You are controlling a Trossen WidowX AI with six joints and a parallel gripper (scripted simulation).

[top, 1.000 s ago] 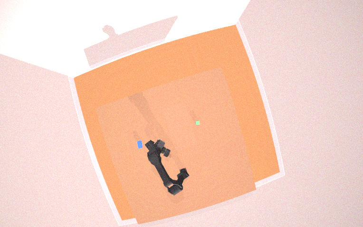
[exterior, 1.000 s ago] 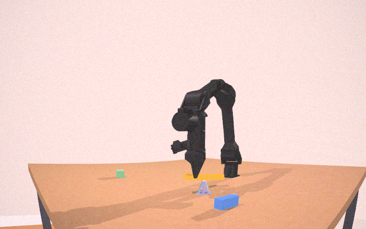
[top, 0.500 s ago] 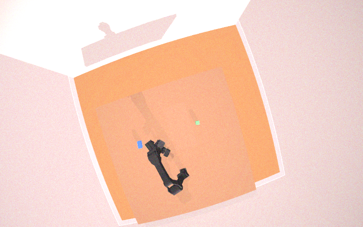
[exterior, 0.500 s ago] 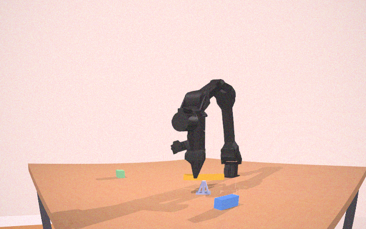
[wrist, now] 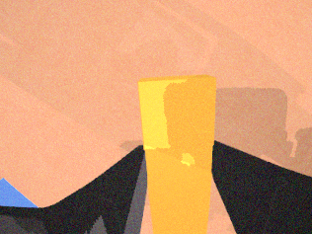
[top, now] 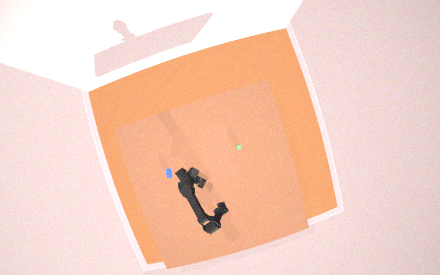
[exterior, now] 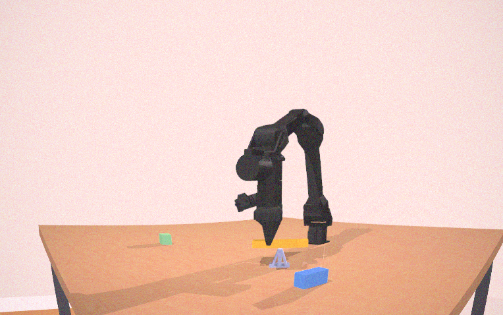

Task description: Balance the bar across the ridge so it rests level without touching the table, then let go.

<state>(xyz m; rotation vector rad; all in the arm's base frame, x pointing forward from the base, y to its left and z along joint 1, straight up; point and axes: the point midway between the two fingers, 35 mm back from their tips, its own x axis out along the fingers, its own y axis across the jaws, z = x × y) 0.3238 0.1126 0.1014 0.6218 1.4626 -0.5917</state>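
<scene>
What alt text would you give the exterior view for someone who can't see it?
A black robot arm's pincer holds a yellow bar level above a small grey ridge on a brown table. A blue block sits nearer the camera, a green cube far left.
</scene>
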